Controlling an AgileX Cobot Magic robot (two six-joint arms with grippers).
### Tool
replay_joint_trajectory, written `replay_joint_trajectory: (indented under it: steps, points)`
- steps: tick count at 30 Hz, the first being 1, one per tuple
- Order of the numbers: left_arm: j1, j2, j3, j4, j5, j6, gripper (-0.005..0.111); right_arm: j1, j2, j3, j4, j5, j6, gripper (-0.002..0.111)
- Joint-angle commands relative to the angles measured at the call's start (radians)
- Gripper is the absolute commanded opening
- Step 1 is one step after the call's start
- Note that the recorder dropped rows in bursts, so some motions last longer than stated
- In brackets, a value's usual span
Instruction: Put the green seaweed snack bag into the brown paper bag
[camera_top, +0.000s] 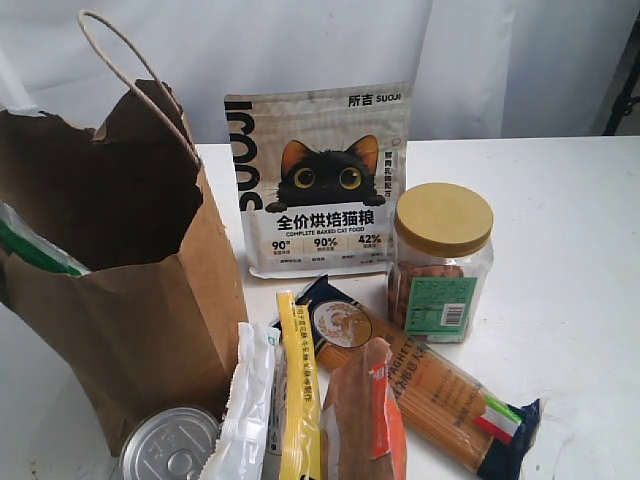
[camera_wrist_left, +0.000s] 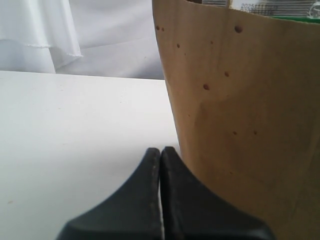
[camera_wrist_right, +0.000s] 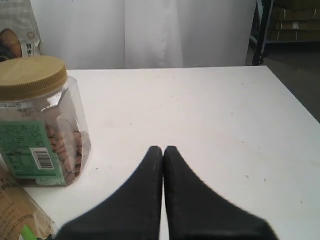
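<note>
The paper bag (camera_top: 130, 300) stands at the left of the table (camera_top: 570, 250), and the seaweed snack bag (camera_top: 30, 250) sits inside it, one edge showing at the opening. The cat-food pouch (camera_top: 315, 180) stands behind the middle, with the jar (camera_top: 440, 265) just right of it and nearer the front. Before the jar lies the spaghetti packet (camera_top: 430, 385), and left of it three packets (camera_top: 298, 400) lie side by side, reaching to the can (camera_top: 170, 445) at the paper bag's foot.

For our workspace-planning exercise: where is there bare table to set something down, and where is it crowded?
Bare table lies right of the yellow-lidded jar and the cat food pouch, and, in the left wrist view, beside the brown paper bag. Crowded: the front, with spaghetti packet, snack packets and tin can.
</note>
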Motion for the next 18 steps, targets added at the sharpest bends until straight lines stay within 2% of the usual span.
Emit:
replay_joint_trajectory:
  steps: [1,18]
  points:
    - [-0.005,-0.004,0.005,0.0,-0.009,-0.002,0.001,-0.004,-0.005,0.003,-0.003,0.023,-0.024,0.0]
    - [-0.005,-0.004,0.005,0.0,-0.009,-0.002,0.001,-0.004,-0.005,0.003,-0.003,0.039,-0.03,0.0]
